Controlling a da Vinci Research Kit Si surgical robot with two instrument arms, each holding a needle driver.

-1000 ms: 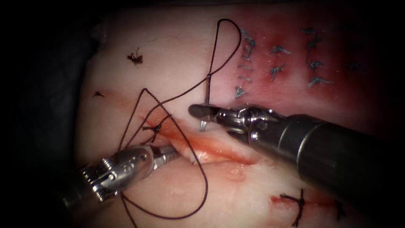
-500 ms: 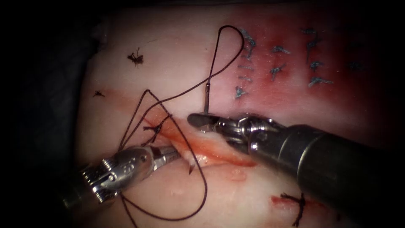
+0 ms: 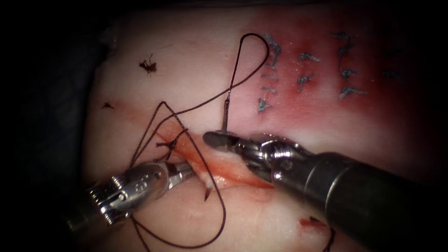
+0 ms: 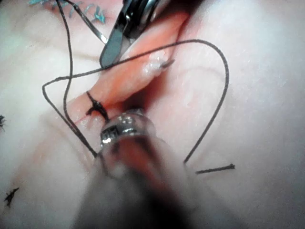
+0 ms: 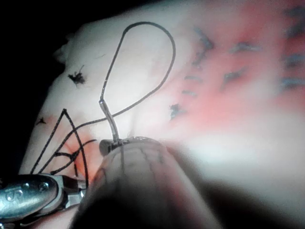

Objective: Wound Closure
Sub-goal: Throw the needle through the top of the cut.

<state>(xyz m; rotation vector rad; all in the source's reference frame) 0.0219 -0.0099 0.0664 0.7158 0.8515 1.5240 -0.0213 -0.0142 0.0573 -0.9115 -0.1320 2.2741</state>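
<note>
The curved needle point(image 3: 224, 114) is sitting in the tissue point(image 3: 186, 70) — its tip point(image 3: 206, 193) poking out below the cut point(image 3: 224, 170), dark thread point(image 3: 247, 51) looping above.

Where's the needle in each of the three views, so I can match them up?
Endoscope view: the needle stands up from the right tool, which grips it near its thread end; the tip emerges at the edge of the cut.
Left wrist view: the needle lies beside the right tool.
Right wrist view: the needle stands up from the right tool.
Shared landmark: the right tool's jaws, shut on the needle.
</note>
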